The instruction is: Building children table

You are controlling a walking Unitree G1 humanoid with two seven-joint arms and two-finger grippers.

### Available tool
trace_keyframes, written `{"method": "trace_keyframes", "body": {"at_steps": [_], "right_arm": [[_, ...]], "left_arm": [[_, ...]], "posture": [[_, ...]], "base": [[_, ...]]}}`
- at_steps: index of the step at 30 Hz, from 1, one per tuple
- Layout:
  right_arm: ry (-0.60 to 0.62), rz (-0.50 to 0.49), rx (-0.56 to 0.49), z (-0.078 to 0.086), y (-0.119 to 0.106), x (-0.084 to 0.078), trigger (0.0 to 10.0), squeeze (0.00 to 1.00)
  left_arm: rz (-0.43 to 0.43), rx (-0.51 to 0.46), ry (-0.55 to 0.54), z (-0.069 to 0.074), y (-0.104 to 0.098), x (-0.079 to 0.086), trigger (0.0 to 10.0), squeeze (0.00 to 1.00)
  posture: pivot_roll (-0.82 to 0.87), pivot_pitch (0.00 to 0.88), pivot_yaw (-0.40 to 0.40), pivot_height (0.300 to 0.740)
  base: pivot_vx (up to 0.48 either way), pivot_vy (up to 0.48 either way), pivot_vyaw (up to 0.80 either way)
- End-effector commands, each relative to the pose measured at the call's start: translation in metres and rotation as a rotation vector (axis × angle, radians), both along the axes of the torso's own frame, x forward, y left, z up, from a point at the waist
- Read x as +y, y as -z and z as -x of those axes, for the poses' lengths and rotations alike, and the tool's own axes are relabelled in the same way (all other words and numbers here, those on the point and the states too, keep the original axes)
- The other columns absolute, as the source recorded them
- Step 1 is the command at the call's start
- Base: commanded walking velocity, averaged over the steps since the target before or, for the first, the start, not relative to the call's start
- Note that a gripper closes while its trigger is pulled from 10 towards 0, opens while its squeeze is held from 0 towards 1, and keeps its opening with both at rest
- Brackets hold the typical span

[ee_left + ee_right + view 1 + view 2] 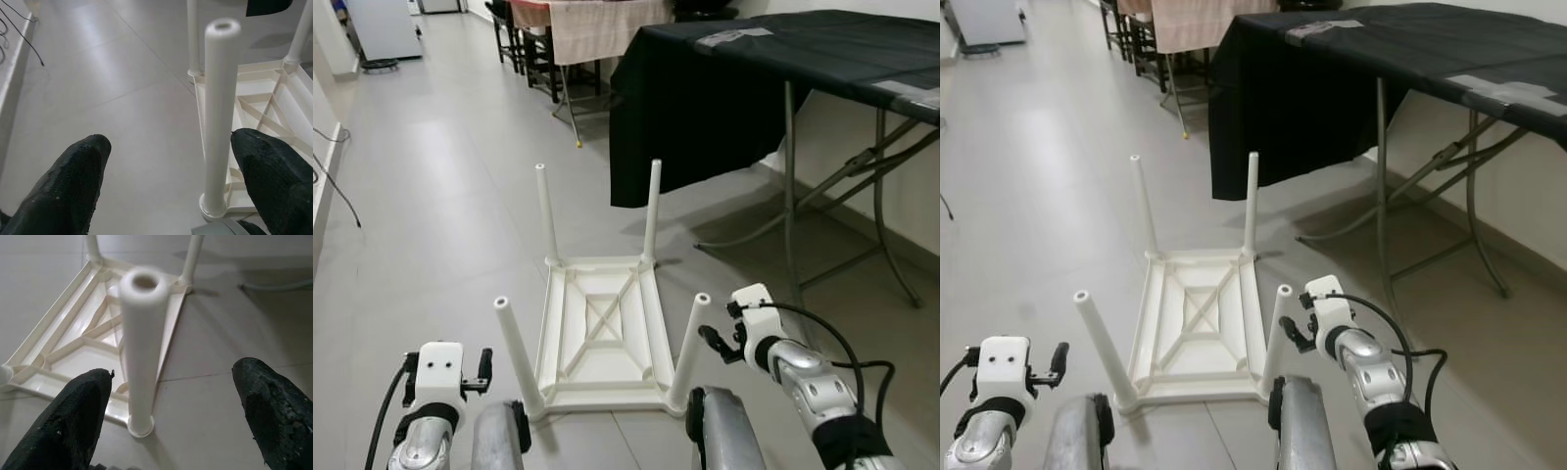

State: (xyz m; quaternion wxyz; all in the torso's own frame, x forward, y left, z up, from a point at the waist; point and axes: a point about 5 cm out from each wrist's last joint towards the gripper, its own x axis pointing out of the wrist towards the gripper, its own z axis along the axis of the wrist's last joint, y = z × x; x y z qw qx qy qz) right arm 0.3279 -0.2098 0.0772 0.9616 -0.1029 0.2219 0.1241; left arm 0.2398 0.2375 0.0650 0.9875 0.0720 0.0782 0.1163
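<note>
Head view first: children's table (599,333) lies upside down on the floor, four legs pointing up, my pincers flanking the near pair. Left wrist: left pincer (166,181) gapes, near-left leg (217,117) upright beyond its fingers. Right wrist: right pincer (171,416) gapes short of near-right leg (141,347).

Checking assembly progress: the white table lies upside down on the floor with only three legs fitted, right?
Not quite. The white table does lie upside down on the floor, but four legs stand fitted, one at each corner; the left eye view shows all four.
</note>
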Motion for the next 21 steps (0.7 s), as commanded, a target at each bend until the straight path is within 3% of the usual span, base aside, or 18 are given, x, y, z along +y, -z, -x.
{"method": "trace_keyframes", "body": {"at_steps": [1,12,21], "right_arm": [[0.011,0.008,0.012,0.001,0.004,-0.001,10.0,0.0],[-0.048,-0.165,-0.02,-0.011,-0.005,0.024,10.0,0.0],[0.008,-0.198,-0.112,-0.03,-0.024,0.031,10.0,0.0]], "left_arm": [[0.002,-0.003,0.006,0.0,0.0,0.004,10.0,0.0],[-0.018,-0.018,0.073,-0.008,-0.008,0.004,10.0,0.0],[-0.07,-0.112,0.133,-0.038,-0.038,0.004,10.0,0.0]], "posture": [[0.06,0.071,-0.045,0.375],[0.06,0.135,-0.049,0.34],[0.06,0.195,-0.049,0.32]], "base": [[0.0,0.0,0.0],[0.0,0.0,0.0],[0.0,0.0,0.0]]}}
